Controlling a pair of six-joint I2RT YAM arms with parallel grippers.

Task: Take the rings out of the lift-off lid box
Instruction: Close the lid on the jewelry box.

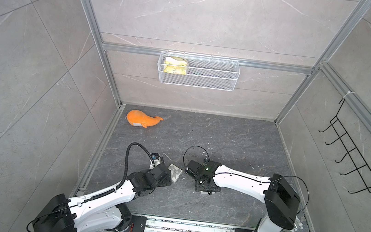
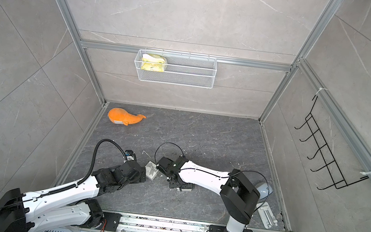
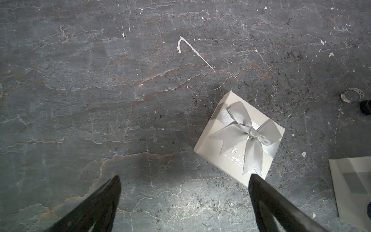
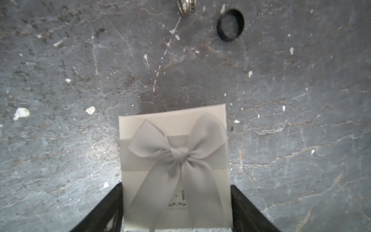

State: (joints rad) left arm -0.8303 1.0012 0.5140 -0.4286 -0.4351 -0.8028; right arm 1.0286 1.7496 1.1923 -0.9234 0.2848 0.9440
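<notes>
- Black ring [image 4: 230, 25] is lying flat on the dark stone worktop [image 4: 60, 140], outside any box. A silver patterned ring [image 4: 185, 7] is lying near it, and the two aren't touching.
- Both rings are also showing at the edge of the left wrist view, close together.
- Right claw [image 4: 176, 186] is gripping a pale gift box [image 4: 174, 124] w/ a grey satin bow on top. Its black fingers [image 4: 112, 202] are pressing on opp. sides of the box. That view is a bit blurred.
- The rings are sitting on the worktop past the box's far edge, well clear of it.
- Left claw [image 3: 183, 178] is hanging wide open over bare worktop, holding nothing.
- 2nd bow box [image 3: 239, 138], same look and bow side up, is sitting just beside one L fingertip, turned cornerwise to it. The tip is overlapping the box's near corner in the wrist view; can't tell if they're touching.
- In both top views the 2nd bow box is lying between the two claws.
- Orange plush whale [image 1: 142, 119] is lying near the far left corner.
- White wire basket [image 1: 197, 79] is hanging on the back wall, w/ a yellow sponge [image 1: 176, 66] sitting at its left end.
</notes>
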